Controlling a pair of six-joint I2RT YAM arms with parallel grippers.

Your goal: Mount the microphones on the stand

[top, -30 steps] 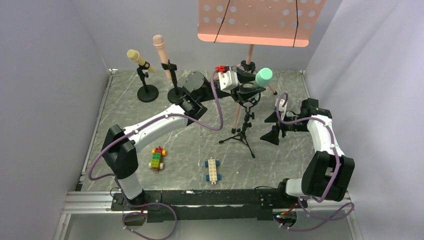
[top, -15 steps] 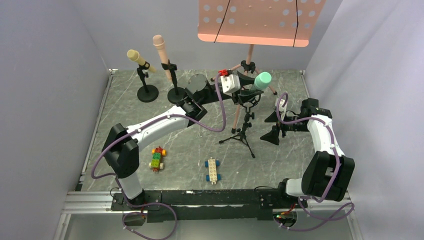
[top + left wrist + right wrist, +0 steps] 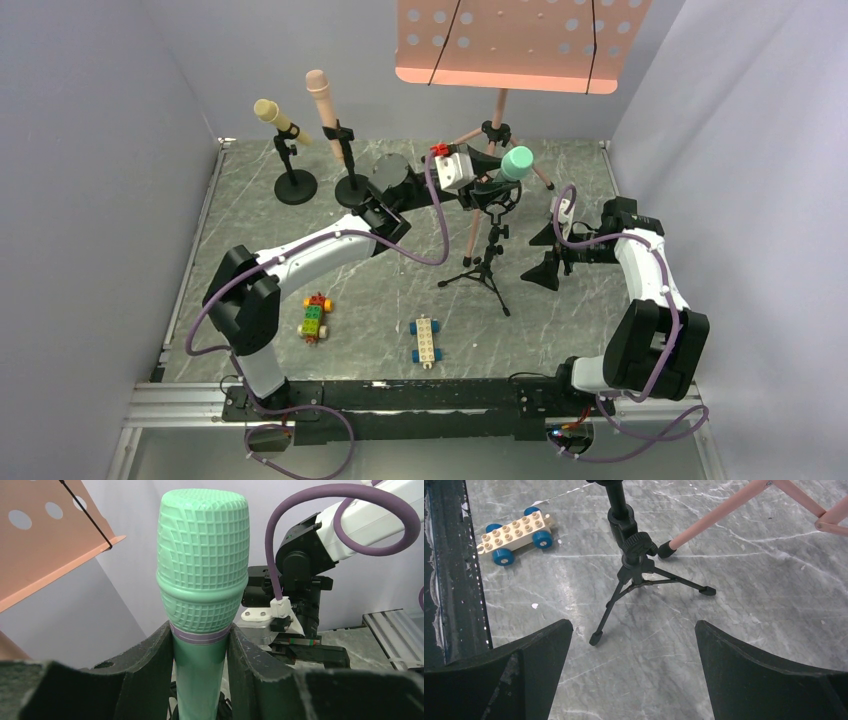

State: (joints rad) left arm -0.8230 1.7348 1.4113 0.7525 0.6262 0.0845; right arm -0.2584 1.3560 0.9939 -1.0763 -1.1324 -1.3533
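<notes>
The teal-green microphone (image 3: 517, 162) (image 3: 202, 580) stands head-up between the black fingers (image 3: 145, 665) of my left gripper (image 3: 493, 180) (image 3: 200, 632), which is shut on its handle just below the head. It hangs over the top of the black tripod stand (image 3: 487, 262) (image 3: 631, 555). The handle's lower end is hidden. The pale yellow microphone (image 3: 268, 112) and the pink microphone (image 3: 320, 92) sit in two round-based stands (image 3: 295, 185) at the back left. My right gripper (image 3: 548, 255) (image 3: 634, 630) hovers open and empty to the right of the tripod.
A pink music stand (image 3: 520, 40) rises at the back, one of its legs (image 3: 714, 520) touching down beside the tripod. Two toy brick cars (image 3: 316, 317) (image 3: 426, 340) lie near the front. Grey walls close in left, right and behind.
My left gripper has carried the teal-green microphone a little down and to the left, closer to the tripod's top. The right arm has stayed still.
</notes>
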